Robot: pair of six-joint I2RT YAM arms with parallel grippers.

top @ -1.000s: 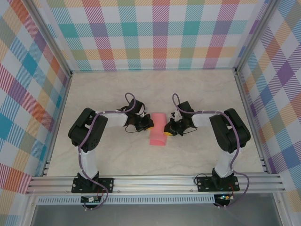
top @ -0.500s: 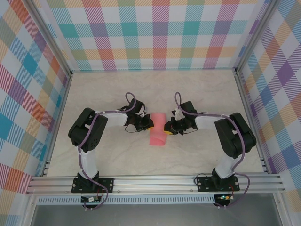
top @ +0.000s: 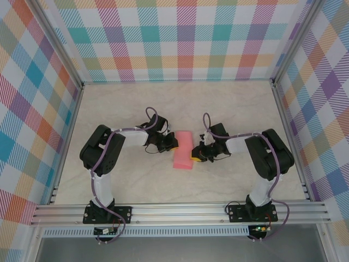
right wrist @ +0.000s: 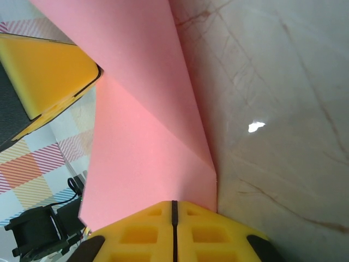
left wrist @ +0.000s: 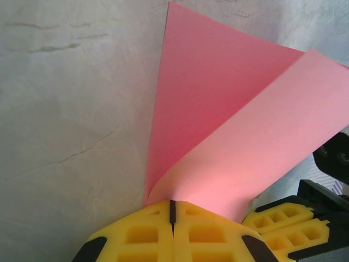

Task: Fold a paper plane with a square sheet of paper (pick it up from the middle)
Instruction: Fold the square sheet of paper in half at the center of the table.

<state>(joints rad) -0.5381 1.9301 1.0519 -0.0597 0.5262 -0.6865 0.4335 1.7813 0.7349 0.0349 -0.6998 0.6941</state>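
The salmon-pink sheet of paper (top: 183, 149) sits at the middle of the marbled table (top: 125, 109), doubled over into a narrow strip that runs from near to far. It lies between the two arms, well clear of the checked walls (top: 185, 38). The left gripper (top: 171, 145) meets the strip's left edge towards its far end. In the left wrist view its yellow jaws are pressed together on the paper (left wrist: 229, 142), right where one layer curls up and over the other. The right gripper (top: 194, 157) meets the right edge towards the near end. Its wrist view likewise shows yellow jaws closed tight, pressing on the paper (right wrist: 147, 158) near the fold. Whether the strip rests fully on the table or is raised slightly cannot be told.
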